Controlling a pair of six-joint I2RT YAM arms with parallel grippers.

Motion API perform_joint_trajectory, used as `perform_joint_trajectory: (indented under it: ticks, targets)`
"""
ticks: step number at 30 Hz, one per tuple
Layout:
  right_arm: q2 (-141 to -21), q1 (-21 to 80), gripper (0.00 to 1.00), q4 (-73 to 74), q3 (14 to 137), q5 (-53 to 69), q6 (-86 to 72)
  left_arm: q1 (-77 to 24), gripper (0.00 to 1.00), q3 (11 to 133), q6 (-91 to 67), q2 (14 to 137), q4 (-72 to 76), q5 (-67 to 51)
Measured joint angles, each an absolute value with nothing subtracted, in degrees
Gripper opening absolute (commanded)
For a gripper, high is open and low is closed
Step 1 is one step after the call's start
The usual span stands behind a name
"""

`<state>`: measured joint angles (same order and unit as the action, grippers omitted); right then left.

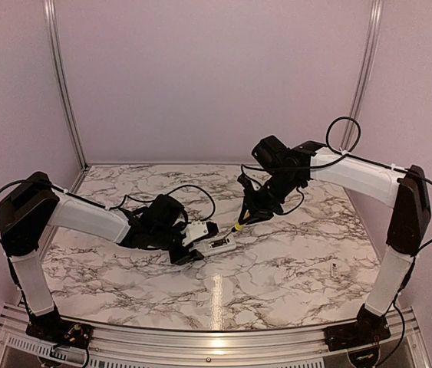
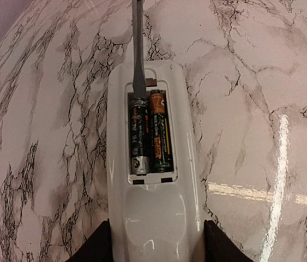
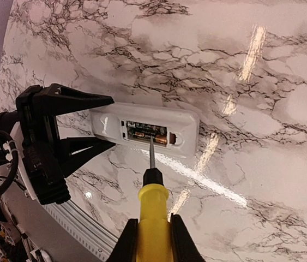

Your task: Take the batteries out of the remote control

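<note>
The white remote control [image 2: 153, 218] lies on the marble table with its open battery bay up. Two dark batteries [image 2: 151, 134] sit side by side in the bay; they also show in the right wrist view [image 3: 146, 133]. My left gripper [image 2: 153, 248] is shut on the remote's near end [image 1: 217, 245], one finger on each side. My right gripper [image 3: 152, 240] is shut on the yellow-handled screwdriver [image 3: 152, 213], also in the top view [image 1: 240, 222]. The screwdriver blade [image 2: 138, 49] hovers above the bay, its tip not yet at the batteries.
A tiny pale screw-like speck [image 1: 331, 269] lies on the table at the right. Black cables [image 1: 192, 192] loop behind the left wrist. The metal table rail [image 1: 200, 345] runs along the near edge.
</note>
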<state>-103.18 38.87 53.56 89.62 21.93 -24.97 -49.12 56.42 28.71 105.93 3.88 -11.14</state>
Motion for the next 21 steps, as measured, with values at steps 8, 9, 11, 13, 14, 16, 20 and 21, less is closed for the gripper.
perform_joint_trajectory:
  ticks: [8,9,11,13,14,16,20,21]
  targets:
    - [-103.18,39.38,0.00,52.97,89.62,21.43,-24.97,-49.45,0.00,58.37,26.57,106.13,2.33,-9.91]
    - [-103.18,39.38,0.00,52.90,89.62,21.28,-24.99,-49.45,0.00,58.41,26.30,106.13,2.35,-9.89]
    - [-103.18,39.38,0.00,52.75,89.62,20.91,-25.06,-49.45,0.00,58.43,25.89,106.17,2.26,-9.74]
    - [-103.18,39.38,0.00,52.56,89.65,20.43,-25.15,-49.45,0.00,58.43,25.56,106.19,2.24,-9.63]
    - [-103.18,39.38,0.00,52.53,89.65,20.16,-25.26,-49.45,0.00,58.43,25.41,106.19,2.24,-9.65]
    - [-103.18,39.38,0.00,52.53,89.65,19.55,-25.39,-49.45,0.00,58.43,25.06,106.32,2.13,-9.78]
    - [-103.18,39.38,0.00,52.51,89.65,18.72,-25.54,-49.45,0.00,58.96,24.62,107.46,1.06,-10.17]
    - [-103.18,39.38,0.00,52.51,89.65,18.68,-25.54,-49.45,0.00,59.05,24.58,107.68,0.75,-10.33]
